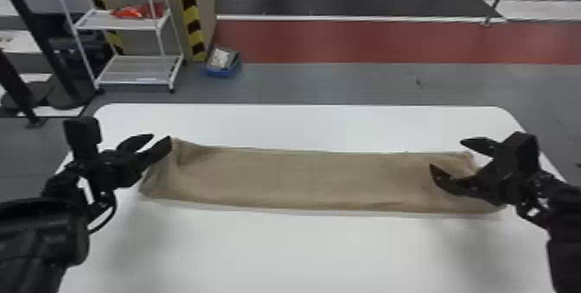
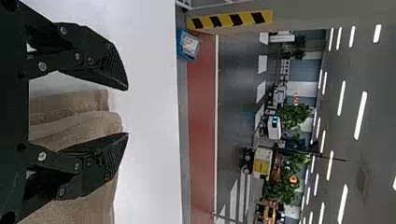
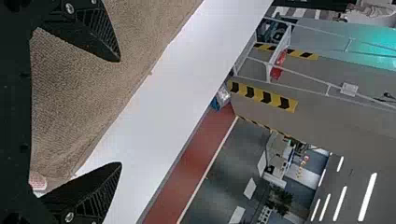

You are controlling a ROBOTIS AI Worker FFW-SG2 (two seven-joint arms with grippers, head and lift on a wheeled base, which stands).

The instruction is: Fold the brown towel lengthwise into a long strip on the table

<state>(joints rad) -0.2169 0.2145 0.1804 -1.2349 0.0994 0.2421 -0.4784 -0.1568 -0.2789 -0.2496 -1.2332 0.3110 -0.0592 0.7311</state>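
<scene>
Brown woven-fabric towel (image 1: pixel 302 179) in a long, narrow strip. Lies flat for the most part across a white, smooth, round-cornered table (image 1: pixel 302 249), from just beside the left gripper (image 1: pixel 161 137) to under the right gripper (image 1: pixel 447 154). Shows soft creases at the left end, with a corner spread toward the near side, and layered edges in the left wrist view.

Left gripper: released, black fingers well parted at the towel's left end. Right gripper: released too, fingers wide apart above the towel's right end; cannot tell whether touching the cloth.

At the towel's edge in the right wrist view, a small whitish tag (image 3: pixel 37 181) with reddish marks, too small to read. On the lower shelf of a white metal cart (image 1: pixel 134 76) beyond the table, nothing visible. On the upper shelf, bright red wrapped items (image 1: pixel 138 11). Beside the cart, on the floor, a blue open-topped bin (image 1: pixel 221 72) with whitish contents.
</scene>
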